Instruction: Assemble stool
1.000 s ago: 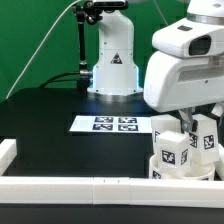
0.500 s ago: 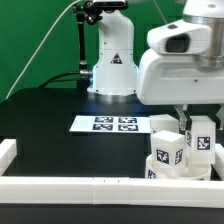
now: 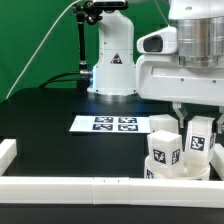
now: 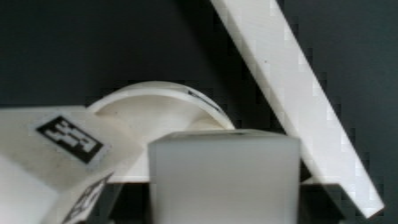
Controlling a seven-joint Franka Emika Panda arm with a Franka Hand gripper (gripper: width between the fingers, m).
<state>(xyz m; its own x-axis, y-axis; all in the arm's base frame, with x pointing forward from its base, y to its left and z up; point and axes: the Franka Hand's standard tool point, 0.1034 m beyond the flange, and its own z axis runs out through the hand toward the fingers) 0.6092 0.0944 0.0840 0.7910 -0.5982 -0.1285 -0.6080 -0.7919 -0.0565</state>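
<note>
The stool's round white seat (image 3: 160,174) lies at the exterior view's lower right, by the front rail. Three tagged block legs stand on it. My gripper (image 3: 198,118) comes down from above and is shut on the right-hand leg (image 3: 201,138), which stands upright on the seat. A second leg (image 3: 166,150) stands in front at its left, and a third (image 3: 160,126) behind that one. In the wrist view the held leg (image 4: 224,176) fills the gap between the dark fingers (image 4: 128,196). A tagged leg (image 4: 54,150) and a rounded white part (image 4: 157,104) lie beyond it.
The marker board (image 3: 112,124) lies flat mid-table in front of the arm's base (image 3: 112,70). White border rails run along the front (image 3: 90,186) and the left corner (image 3: 8,152); one rail (image 4: 285,80) crosses the wrist view close to the held leg.
My hand has turned about its upright axis above the seat while staying shut on the right-hand leg. The leg has turned with it, and the seat and the other legs have shifted a little to the left.
</note>
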